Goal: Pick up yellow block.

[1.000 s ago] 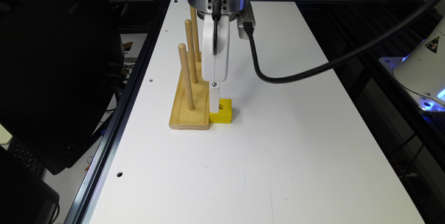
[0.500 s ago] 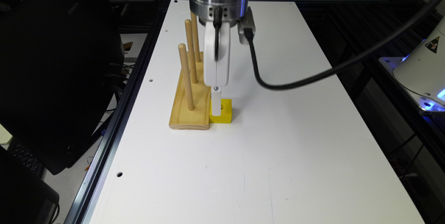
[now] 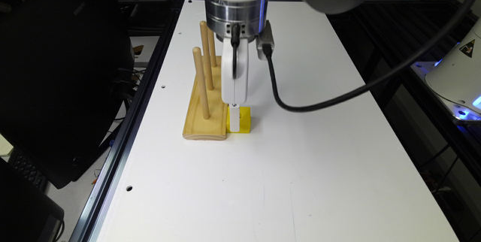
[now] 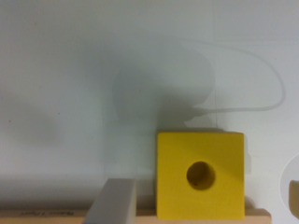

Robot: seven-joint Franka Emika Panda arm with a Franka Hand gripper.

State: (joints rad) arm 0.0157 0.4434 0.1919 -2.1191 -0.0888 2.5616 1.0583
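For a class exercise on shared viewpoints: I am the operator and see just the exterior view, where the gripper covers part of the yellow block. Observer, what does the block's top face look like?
Observer: In the wrist view the yellow block has a round hole near the middle of its square top face.
Operator: Is anything sitting in that hole?
Observer: No. The hole is open, with no peg in it.
Operator: Is there a gap between the block and the peg stand?
Observer: None that I can see. One side of the block lies against the edge of the wooden base.
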